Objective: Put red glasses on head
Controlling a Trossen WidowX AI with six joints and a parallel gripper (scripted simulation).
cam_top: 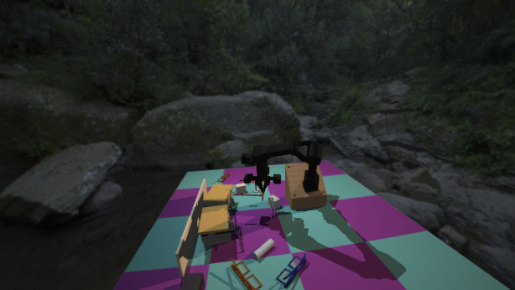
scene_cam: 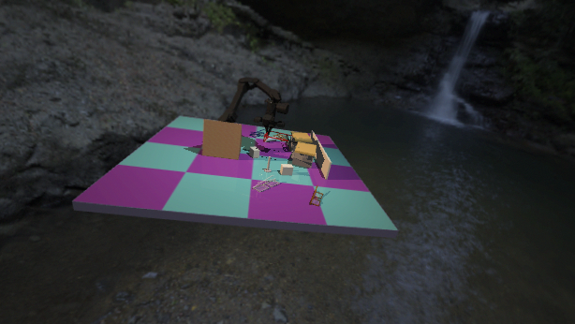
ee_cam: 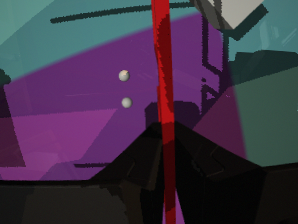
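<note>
Shows the red glasses (cam_top: 252, 194) (scene_cam: 276, 137) (ee_cam: 164, 65) gripped above the bench (cam_top: 390, 214) (scene_cam: 213, 189) (ee_cam: 90, 132), off both display heads. Has the end effector (cam_top: 262, 189) (scene_cam: 267, 133) (ee_cam: 164, 131) pointing down and almost closed, with a thin red part of the frame pinched between its fingertips. In the wrist view, runs that red part upright through the grip, to the right of two small pale balls (ee_cam: 124, 75) (ee_cam: 127, 102). Next to the glasses, shows two yellow-topped forms, a far one (cam_top: 218, 193) and a near one (cam_top: 215, 220) in the top view, both beside a long upright board (cam_top: 191, 228) (scene_cam: 321, 156). Gives no clear sight of the blue tag, so cannot tell which head bears it. Near the arm's wooden base block (cam_top: 308, 201), has a small white block (cam_top: 274, 201); farther off, another (cam_top: 240, 188). Toward the near edge in the top view, shows a white cylinder (cam_top: 263, 249) lying down, with orange glasses (cam_top: 245, 280) and blue glasses (cam_top: 292, 270) nearer still, apart from each other. In the exterior view, shows pale glasses (scene_cam: 268, 183) and small brown glasses (scene_cam: 316, 197) resting near the front.
</note>
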